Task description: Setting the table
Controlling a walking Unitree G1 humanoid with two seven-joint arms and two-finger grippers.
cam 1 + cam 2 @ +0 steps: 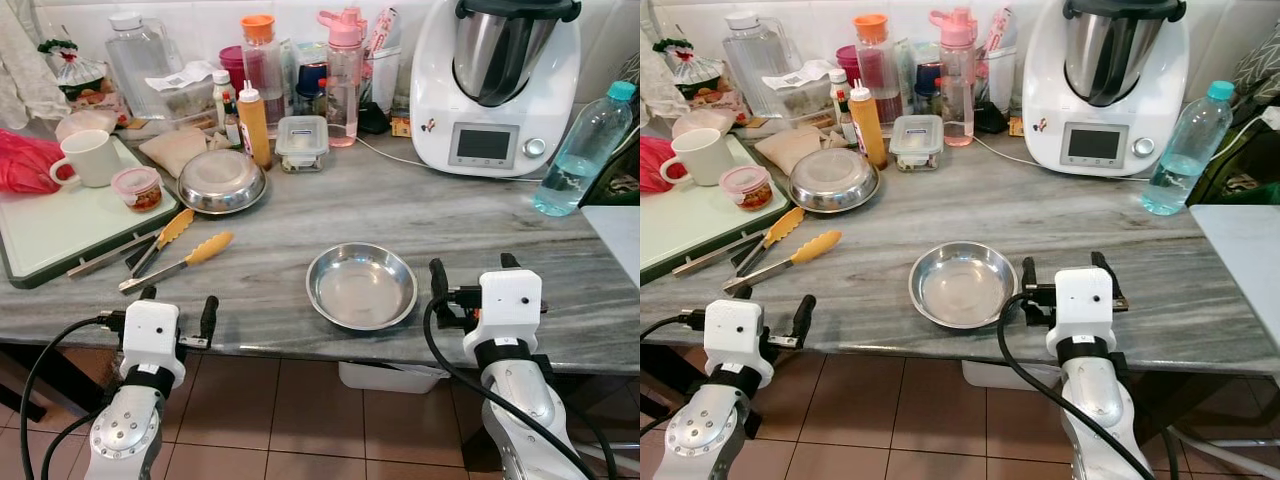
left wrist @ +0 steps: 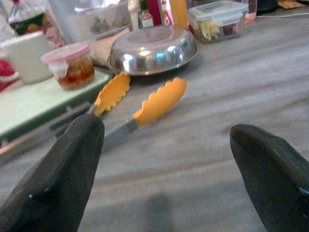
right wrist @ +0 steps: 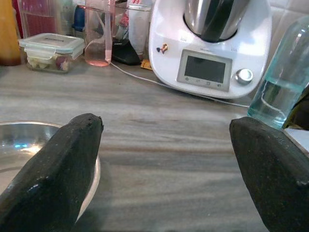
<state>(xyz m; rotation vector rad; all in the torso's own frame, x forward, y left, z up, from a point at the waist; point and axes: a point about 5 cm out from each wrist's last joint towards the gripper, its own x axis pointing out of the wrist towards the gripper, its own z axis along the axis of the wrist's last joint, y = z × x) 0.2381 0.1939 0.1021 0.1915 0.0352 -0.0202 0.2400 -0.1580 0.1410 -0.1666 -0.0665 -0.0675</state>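
Observation:
An empty steel bowl [image 1: 361, 286] sits upright near the front edge of the grey marble counter [image 1: 420, 215]. A second steel bowl [image 1: 221, 181] lies upside down farther back on the left. Tongs with yellow tips [image 1: 178, 251] lie between that bowl and the counter's front edge. My left gripper [image 1: 178, 308] hovers open at the front edge, just short of the tongs [image 2: 145, 104]. My right gripper [image 1: 472, 272] stands open over the counter, just right of the upright bowl [image 3: 29, 145].
A green-rimmed white tray [image 1: 60, 225] at the left holds a white mug [image 1: 90, 157] and a small lidded jar [image 1: 138, 187]. Bottles, a squeeze bottle [image 1: 254, 123], a lidded food box [image 1: 302, 141] and a white kitchen machine [image 1: 495, 85] line the back. A water bottle [image 1: 585, 148] stands far right.

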